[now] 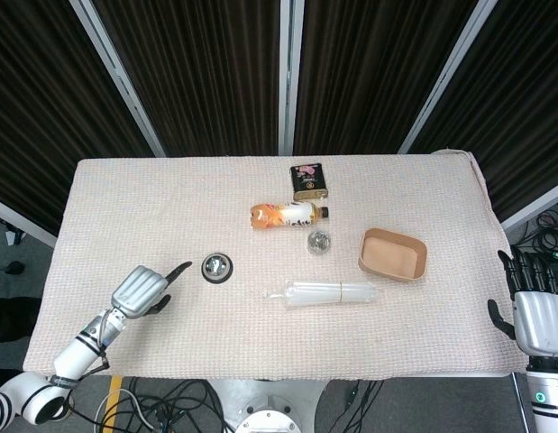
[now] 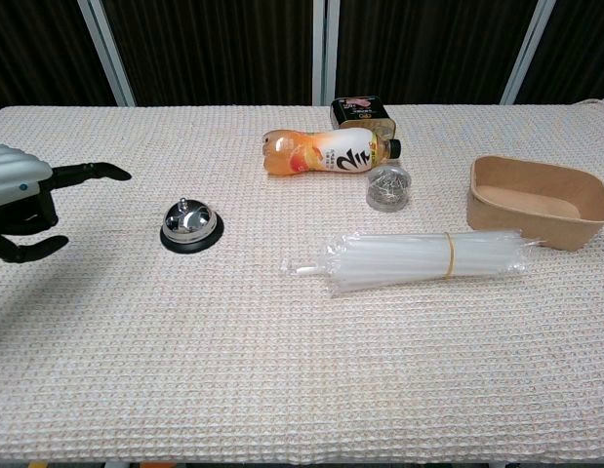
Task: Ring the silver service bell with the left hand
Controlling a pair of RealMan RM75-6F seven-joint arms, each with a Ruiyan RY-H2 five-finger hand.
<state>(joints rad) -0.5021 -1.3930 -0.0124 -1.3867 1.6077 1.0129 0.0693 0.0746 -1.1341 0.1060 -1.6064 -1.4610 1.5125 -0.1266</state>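
Cream waffle-weave cloth covers the table, and the small domed silver service bell on its black base sits left of centre, just beside the left hand, which holds nothing, one finger pointing, the rest curled. Looks rigid and weighty enough to stay put, so no grabbing needed: just tap the little top button.

The tabletop is covered in a pale, matt woven cloth with a rough waffle texture; the service bell has a glossy polished metal dome on a dull black base; the left hand shows a smooth silvery ribbed shell with matt black fingers; the bottle is shiny clear plastic with a printed label; the straws lie in glossy transparent film; the tray looks like matt brown paperboard.
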